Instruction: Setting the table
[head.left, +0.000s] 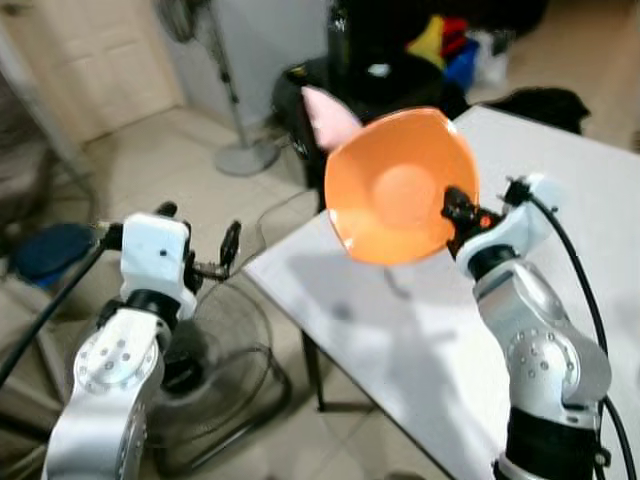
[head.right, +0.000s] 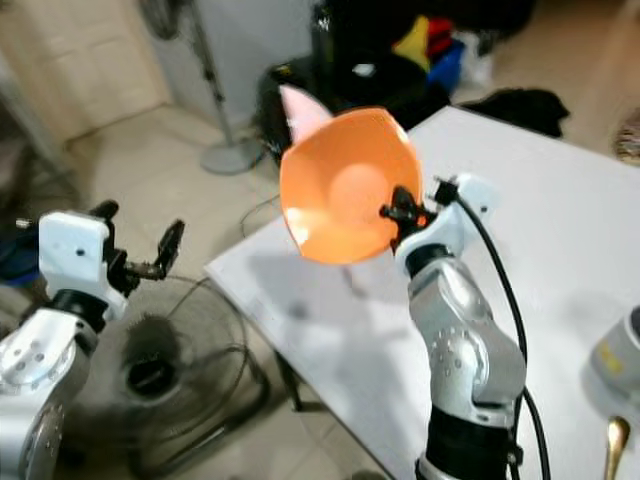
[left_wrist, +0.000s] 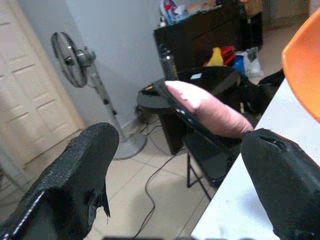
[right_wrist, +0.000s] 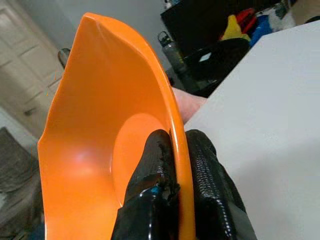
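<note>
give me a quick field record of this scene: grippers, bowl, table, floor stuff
right gripper: shut on the rim of the bowl, held tilted above the table edge
left gripper: open, holding nothing, off the table's side over the floor fan
table: white; a spoon lies at its near right
background: standing fan, door, dark cabinet

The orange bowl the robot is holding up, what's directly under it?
Under the orange bowl, pinched at its rim by the right gripper, lies the near corner of the white table, bare apart from the bowl's shadow. Whatever is beyond the bowl stays covered, except a pink shape.
</note>
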